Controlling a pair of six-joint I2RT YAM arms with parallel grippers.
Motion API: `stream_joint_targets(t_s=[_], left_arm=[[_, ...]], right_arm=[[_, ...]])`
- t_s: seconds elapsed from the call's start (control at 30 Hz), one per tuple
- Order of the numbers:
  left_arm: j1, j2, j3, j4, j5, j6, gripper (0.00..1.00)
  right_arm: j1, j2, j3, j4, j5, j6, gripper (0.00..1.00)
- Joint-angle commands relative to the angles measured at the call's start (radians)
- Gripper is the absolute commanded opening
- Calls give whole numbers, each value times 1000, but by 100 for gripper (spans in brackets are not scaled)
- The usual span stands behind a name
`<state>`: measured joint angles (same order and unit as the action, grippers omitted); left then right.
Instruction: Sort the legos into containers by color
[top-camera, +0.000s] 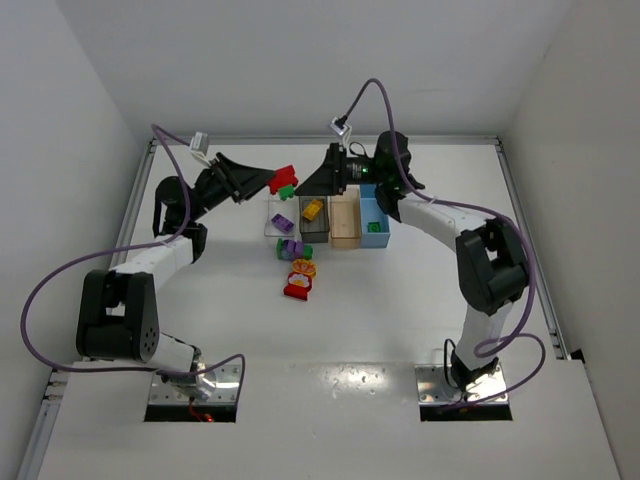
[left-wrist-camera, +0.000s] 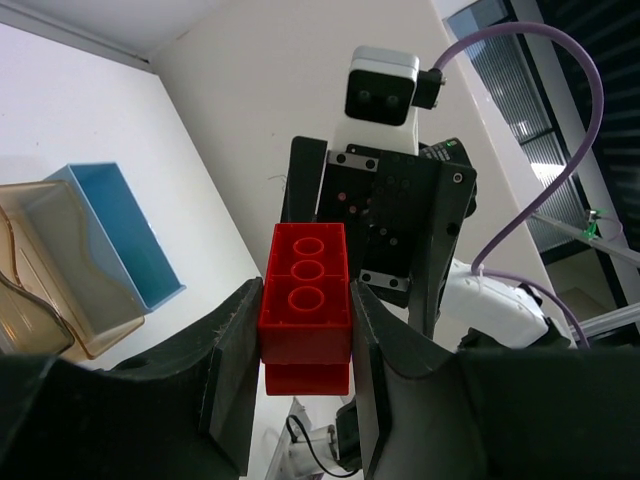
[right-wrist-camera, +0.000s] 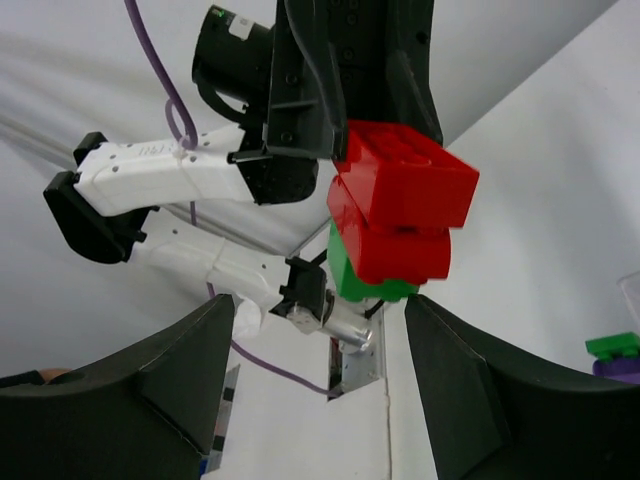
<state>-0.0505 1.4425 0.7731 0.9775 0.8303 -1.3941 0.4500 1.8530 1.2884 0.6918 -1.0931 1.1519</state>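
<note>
Left claw (left-wrist-camera: 305, 300) pinches the red legos (left-wrist-camera: 305, 265), long axis pointing straight out ahead.

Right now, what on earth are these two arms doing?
The left tool is shut on a stack of red bricks with a green brick stuck to it, held up above the table. The right tool faces that stack with its jaws open, not touching it. Four bins sit in a row, some with bricks inside, and a few loose bricks lie in front.
</note>
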Motion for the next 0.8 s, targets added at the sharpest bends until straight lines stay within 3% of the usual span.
stream_joint_targets(t_s=[0.0, 0.43, 0.77], left_arm=[[11, -7, 18, 75, -7, -5, 0], [11, -7, 28, 75, 3, -5, 0], [11, -7, 28, 66, -16, 14, 0]], right_arm=[[10, 23, 66, 78, 13, 26, 69], [10, 74, 75, 12, 13, -26, 71], [19, 101, 132, 43, 33, -3, 65]])
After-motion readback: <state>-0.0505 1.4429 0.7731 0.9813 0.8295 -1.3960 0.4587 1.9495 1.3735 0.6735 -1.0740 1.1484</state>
